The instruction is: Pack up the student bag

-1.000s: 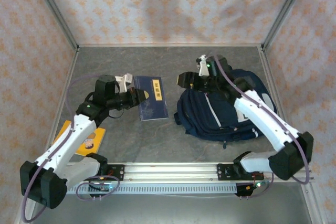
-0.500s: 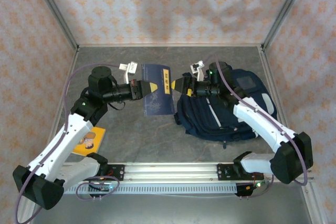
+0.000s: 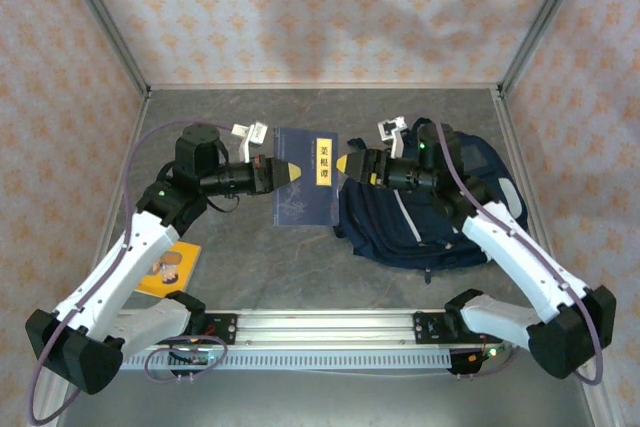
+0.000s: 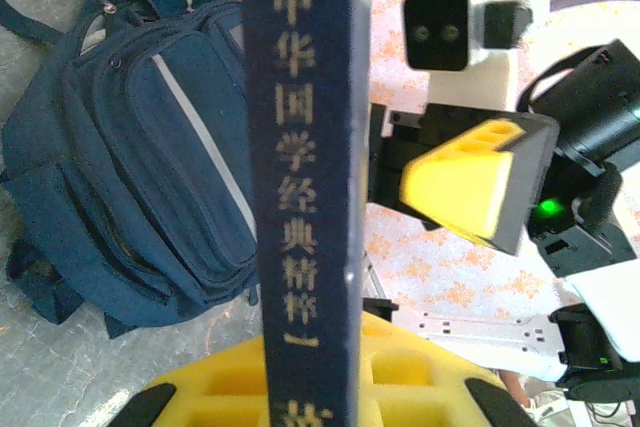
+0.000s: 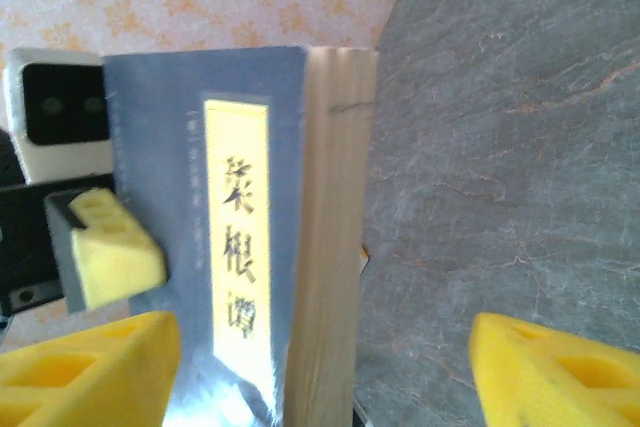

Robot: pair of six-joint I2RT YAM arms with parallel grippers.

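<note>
1. The book (image 3: pixel 300 192), dark blue with a yellow title strip, is held clear of the table (image 3: pixel 240 247) by the left gripper (image 3: pixel 290 170). Its fingers are clamped tight on the covers near one edge. That hold seems chosen so that the opposite edge is left free.
2. The free edge is presented to the right gripper (image 3: pixel 348 165), which is lined up with it from the other side. Its fingers are spread wide and nothing is gripped. In the right wrist view the page edge is seen lying between them.
3. A handover from one arm to the other is judged to be in hand, with the closing of the right fingers not yet done.
4. The backpack (image 3: pixel 420 227) is lying flat on the right side of the table, beneath the right arm and just beside the book. It is within that arm's reach, which would explain the pass. Whether a pocket is unzipped cannot be told.
5. An orange book (image 3: pixel 168 267) is lying on the table by the left arm, well apart from the backpack, and is presumably not yet packed.
</note>
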